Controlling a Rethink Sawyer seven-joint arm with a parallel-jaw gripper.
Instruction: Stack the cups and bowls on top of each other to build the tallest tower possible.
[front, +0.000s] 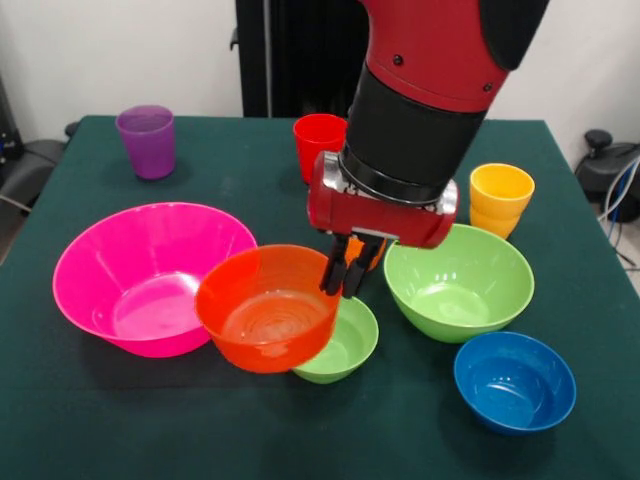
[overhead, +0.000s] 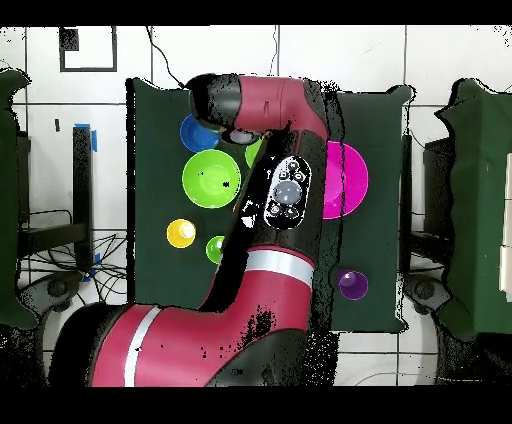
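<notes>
My gripper (front: 342, 272) is shut on the right rim of the red-orange bowl (front: 262, 305). It holds the bowl tilted, over the left edge of the small lime green bowl (front: 345, 348). The huge pink bowl (front: 140, 275) sits just left of it. The large lime green bowl (front: 458, 282) and the blue bowl (front: 514, 380) are to the right. The purple cup (front: 146, 140), red cup (front: 317, 142) and yellow cup (front: 500, 197) stand at the back. A bit of the orange cup (front: 373, 250) shows behind the fingers. The light green cup (overhead: 215, 248) shows only in the overhead view.
All stands on a dark green table (front: 100, 430). In the overhead view the arm covers the gripper and the red-orange bowl; the pink bowl (overhead: 348, 180), large green bowl (overhead: 210, 178), blue bowl (overhead: 195, 132), yellow cup (overhead: 181, 233) and purple cup (overhead: 351, 283) show around it.
</notes>
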